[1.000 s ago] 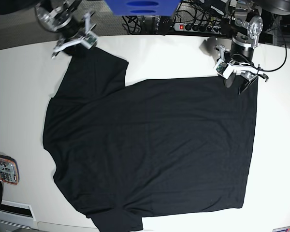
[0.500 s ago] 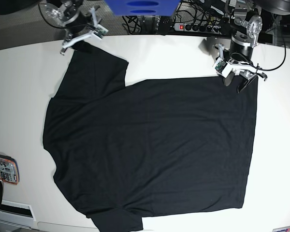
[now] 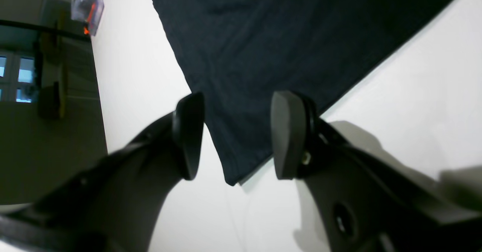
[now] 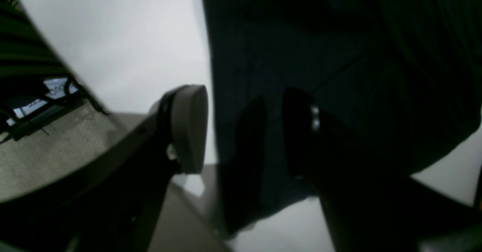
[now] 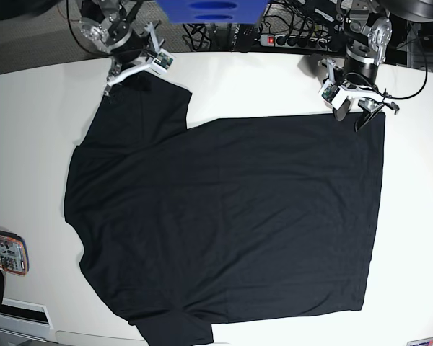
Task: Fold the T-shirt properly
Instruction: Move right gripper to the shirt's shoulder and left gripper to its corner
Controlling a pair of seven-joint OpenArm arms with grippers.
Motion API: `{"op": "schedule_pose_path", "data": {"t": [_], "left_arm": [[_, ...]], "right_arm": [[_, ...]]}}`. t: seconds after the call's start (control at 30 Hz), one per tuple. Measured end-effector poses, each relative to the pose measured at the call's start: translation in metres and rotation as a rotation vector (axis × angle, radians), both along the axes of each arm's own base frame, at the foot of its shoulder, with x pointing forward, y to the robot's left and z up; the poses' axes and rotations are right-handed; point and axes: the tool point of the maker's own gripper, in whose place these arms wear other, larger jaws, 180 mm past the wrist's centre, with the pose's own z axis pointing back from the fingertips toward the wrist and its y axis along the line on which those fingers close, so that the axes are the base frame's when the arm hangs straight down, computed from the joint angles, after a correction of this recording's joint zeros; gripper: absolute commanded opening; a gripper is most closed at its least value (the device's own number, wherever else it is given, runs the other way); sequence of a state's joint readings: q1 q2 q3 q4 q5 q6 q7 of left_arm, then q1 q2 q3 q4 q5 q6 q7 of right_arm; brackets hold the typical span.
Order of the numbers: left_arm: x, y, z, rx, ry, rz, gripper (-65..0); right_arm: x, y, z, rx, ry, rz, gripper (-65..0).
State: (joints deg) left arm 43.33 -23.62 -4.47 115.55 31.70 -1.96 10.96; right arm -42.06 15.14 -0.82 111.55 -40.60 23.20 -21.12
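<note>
We found no text, label, brand, number or sign that we could read in any of the views. In the right wrist view a pale strip [image 4: 52, 90] at the left edge carried dark printed marks, but they were too blurred for us to make out a single letter. In the base view a small orange-edged object [image 5: 6, 252] at the table's left edge bore tiny printed patches, too small for us to read. The small boards on the two wrist cameras showed coloured specks only, and the red spot on the power strip [image 5: 270, 40] behind the table carried no lettering that we could tell.
</note>
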Motion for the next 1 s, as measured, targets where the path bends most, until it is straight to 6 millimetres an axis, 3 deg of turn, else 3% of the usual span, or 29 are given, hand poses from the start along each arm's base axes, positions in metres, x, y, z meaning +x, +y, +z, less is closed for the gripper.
{"op": "schedule_pose_path", "data": {"t": [0.2, 0.53, 0.9, 1.0], "left_arm": [[0.002, 0.001, 0.001, 0.002, -0.007, 0.001, -36.8], [0.001, 0.001, 0.001, 0.003, -0.002, 0.001, -36.8], [0.000, 0.001, 0.000, 0.002, -0.001, 0.001, -36.8], [0.000, 0.001, 0.000, 0.003, -0.002, 0.001, -36.8]], "right_arm": [[0.012, -0.057, 0.002, -0.147, -0.020, -0.047, -33.9], [0.015, -0.069, -0.008, -0.263, -0.068, 0.012, -33.9], [0.016, -0.072, -0.012, -0.273, -0.078, 0.008, -33.9], [0.027, -0.083, -0.011, -0.337, -0.083, -0.054, -33.9]]}}
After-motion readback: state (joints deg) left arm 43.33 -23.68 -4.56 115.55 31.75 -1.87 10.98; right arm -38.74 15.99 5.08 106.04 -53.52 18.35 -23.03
